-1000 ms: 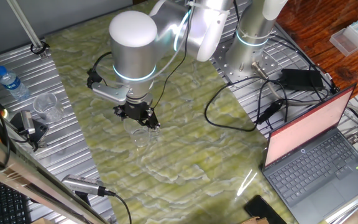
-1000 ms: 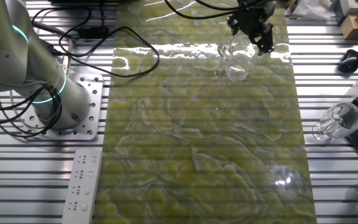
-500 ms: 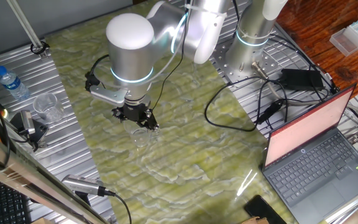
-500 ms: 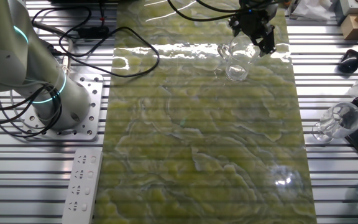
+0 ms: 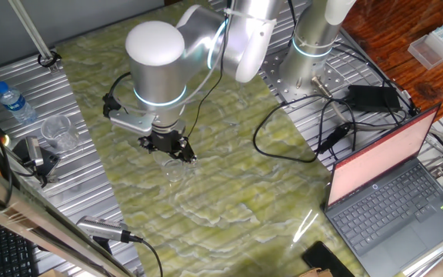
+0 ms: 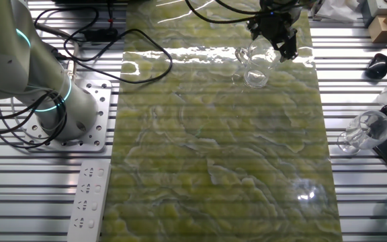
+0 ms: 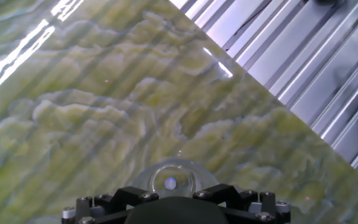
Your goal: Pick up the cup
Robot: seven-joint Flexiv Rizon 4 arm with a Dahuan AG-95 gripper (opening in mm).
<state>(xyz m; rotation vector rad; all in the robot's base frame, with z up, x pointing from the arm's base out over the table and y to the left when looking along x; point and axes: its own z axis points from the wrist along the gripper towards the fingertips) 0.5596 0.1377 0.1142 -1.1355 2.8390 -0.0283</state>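
The cup (image 5: 176, 171) is small and clear and stands upright on the green marbled mat (image 5: 229, 185). It also shows in the other fixed view (image 6: 255, 68) near the mat's far edge. My gripper (image 5: 172, 151) hangs just above it and slightly to one side (image 6: 278, 40). In the hand view the cup's round rim (image 7: 169, 178) lies right at the gripper (image 7: 173, 196), between its two dark fingers. The jaws stand apart on either side of the cup and do not visibly touch it. The cup rests on the mat.
Another clear cup (image 5: 58, 132) and a blue-capped water bottle (image 5: 12, 102) stand on the metal table left of the mat. An open laptop (image 5: 391, 181) and black cables (image 5: 298, 135) lie to the right. A power strip (image 6: 88, 202) lies near the robot base (image 6: 66, 114).
The arm's big joint has drifted slightly left over the mat. The gripper has shifted a little with it above the cup. The cup has not moved.
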